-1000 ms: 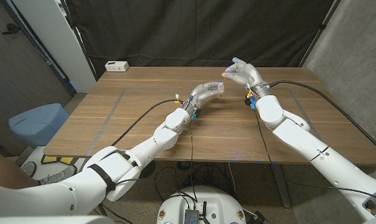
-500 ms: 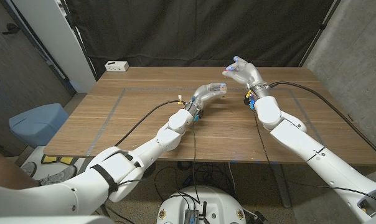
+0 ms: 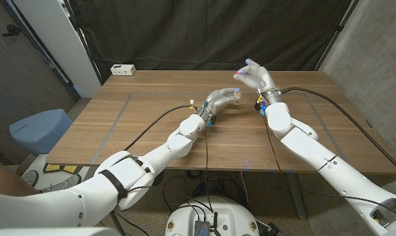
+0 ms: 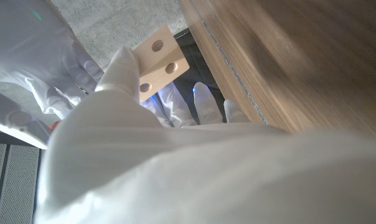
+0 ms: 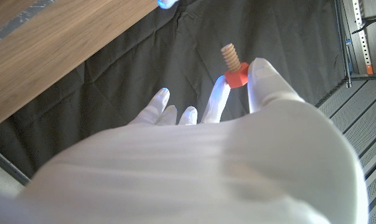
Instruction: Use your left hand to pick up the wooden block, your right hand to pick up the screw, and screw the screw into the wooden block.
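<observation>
My left hand [image 3: 219, 99] grips the wooden block [image 4: 157, 63] above the table [image 3: 145, 124], holes outward to take the thread — my right hand [image 3: 256, 78] pinches the screw [image 5: 232, 67] by its red head, tip free, close beside

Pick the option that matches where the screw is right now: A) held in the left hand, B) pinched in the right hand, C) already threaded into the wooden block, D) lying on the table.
B: the right wrist view shows the screw pinched in the right hand, clear of the table.
</observation>
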You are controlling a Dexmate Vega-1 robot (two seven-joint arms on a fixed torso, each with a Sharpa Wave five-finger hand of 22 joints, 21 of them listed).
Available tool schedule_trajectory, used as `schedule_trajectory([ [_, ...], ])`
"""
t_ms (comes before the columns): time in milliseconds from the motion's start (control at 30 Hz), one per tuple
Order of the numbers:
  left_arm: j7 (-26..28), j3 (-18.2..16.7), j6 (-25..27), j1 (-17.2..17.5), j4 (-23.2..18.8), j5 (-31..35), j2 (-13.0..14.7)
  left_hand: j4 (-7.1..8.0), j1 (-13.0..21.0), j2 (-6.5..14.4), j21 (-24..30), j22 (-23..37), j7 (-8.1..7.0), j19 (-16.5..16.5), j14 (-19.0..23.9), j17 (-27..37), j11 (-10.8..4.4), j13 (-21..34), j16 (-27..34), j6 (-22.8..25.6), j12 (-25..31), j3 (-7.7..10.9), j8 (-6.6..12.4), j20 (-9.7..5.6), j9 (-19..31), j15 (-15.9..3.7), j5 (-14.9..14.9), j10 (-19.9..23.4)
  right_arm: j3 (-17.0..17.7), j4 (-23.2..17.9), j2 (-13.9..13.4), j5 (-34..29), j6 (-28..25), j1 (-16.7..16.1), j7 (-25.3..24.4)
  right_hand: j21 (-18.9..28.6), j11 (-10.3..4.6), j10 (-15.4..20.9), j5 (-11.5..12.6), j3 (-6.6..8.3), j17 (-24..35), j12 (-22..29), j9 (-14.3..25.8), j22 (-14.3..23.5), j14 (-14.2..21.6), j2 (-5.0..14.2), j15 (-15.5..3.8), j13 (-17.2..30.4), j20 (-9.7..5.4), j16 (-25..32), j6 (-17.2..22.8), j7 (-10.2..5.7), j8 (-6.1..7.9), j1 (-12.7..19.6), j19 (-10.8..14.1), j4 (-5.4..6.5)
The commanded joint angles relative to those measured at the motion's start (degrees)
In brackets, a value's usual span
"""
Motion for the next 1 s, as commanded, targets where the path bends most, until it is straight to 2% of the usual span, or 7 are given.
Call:
schedule_trajectory([
  [33,-0.4,0.61,-0.28,-1.17,1.79,0.92,-0.51,0.18,-1.66,3.29,0.51,0.15,1.69,0.26,0.3,0.28,-0.43,2.79,-0.2,4.24,0.38,0.14,0.43,-0.02,0.54,-6.01,0.48,0.96,-1.63,2.46,1.74,-1.7,0.2,1.26,-1.0,0.18,0.07,0.81,0.36,0.44,0.1,0.17,-0.06,0.12,0.56,0.15,-2.11,0.28,-1.67,0.23,0.31,0.02,0.39,-0.25,0.68,-0.02],
  [567,-0.48,0.73,-0.23,-1.38,1.7,0.96,-0.62,0.12,-1.6,3.24,0.52,0.15,1.64,0.28,0.28,0.26,-0.43,2.82,-0.26,4.32,0.25,0.1,0.42,-0.07,0.54,-6.07,0.47,0.97,-1.16,3.07,1.07,-1.52,1.04,0.45,-0.73,0.18,0.24,0.93,0.57,0.59,0.13,0.07,-0.14,0.12,0.8,0.18,-2.28,0.29,-1.85,0.19,0.42,-0.12,0.76,-0.18,0.94,-0.1],
  [1000,0.17,0.92,0.79,-0.3,-1.07,1.35,0.24,0.17,-1.68,3.27,0.51,0.15,1.54,0.26,0.32,0.24,-0.42,2.91,-0.31,4.37,0.17,0.08,0.41,-0.04,0.54,-5.96,0.48,1.04,-0.64,3.16,0.89,-1.45,1.5,-0.71,-1.5,0.13,-0.04,1.01,0.7,0.71,0.18,0.01,-0.28,0.12,0.86,0.27,-2.48,0.3,-1.93,0.14,0.2,-0.01,0.88,-0.22,0.98,-0.08],
])
